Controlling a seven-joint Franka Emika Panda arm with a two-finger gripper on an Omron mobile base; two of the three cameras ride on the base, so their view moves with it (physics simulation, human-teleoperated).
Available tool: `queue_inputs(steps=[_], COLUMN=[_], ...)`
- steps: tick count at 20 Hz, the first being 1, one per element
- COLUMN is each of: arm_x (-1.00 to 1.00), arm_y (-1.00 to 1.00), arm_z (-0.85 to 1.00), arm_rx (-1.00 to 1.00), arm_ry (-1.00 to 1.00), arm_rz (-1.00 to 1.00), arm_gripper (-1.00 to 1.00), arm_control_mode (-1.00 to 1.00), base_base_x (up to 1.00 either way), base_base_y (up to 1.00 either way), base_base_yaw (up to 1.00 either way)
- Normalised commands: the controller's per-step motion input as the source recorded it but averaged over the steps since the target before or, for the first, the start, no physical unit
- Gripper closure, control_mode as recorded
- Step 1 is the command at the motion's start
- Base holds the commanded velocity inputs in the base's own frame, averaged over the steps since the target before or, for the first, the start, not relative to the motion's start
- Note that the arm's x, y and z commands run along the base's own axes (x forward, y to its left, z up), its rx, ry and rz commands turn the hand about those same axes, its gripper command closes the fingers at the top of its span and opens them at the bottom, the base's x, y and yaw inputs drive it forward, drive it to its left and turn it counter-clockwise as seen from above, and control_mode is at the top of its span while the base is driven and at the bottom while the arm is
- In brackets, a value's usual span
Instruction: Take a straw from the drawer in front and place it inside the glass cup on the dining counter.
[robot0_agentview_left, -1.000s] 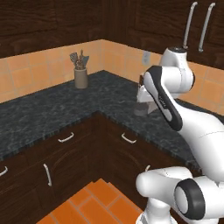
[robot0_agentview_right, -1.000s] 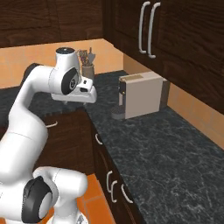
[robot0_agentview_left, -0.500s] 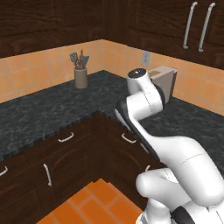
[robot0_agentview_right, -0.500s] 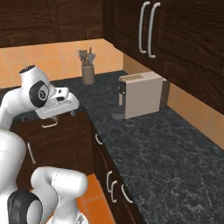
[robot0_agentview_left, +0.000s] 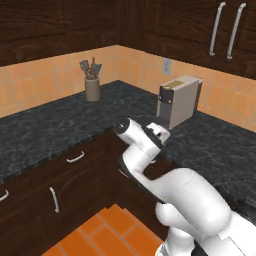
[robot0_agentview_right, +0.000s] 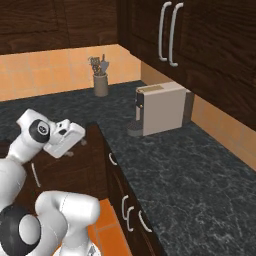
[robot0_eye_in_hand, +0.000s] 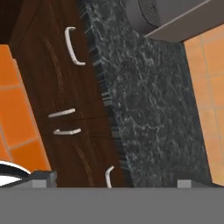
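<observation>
Your gripper (robot0_agentview_right: 75, 145) hangs wide open and empty by the counter (robot0_agentview_right: 190, 190) corner; you have one coffee machine (robot0_agentview_right: 160, 115), one utensil pot (robot0_agentview_right: 101, 85).

The coffee machine (robot0_eye_in_hand: 175, 15) is cut off by the hand view's top edge; utensils in the far holder (robot0_agentview_left: 92, 89) blur together.

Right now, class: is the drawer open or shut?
Shut. The drawer front lies flush with the cabinet fronts below the counter edge, and its inside is hidden.
</observation>
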Motion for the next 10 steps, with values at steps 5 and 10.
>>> queue_inputs(steps=[5,10], arm_x=[0.25,0.33], arm_y=[0.22,0.07], arm_z=[-0.68,-0.48], arm_rx=[-0.39,-0.31], arm_ry=[-0.03,-0.11], arm_rz=[0.0,0.0], arm_gripper=[-1.0,-1.0], arm_control_mode=[-1.0,-1.0], base_base_x=[0.0,0.0], base_base_y=[0.0,0.0], base_base_yaw=[0.0,0.0])
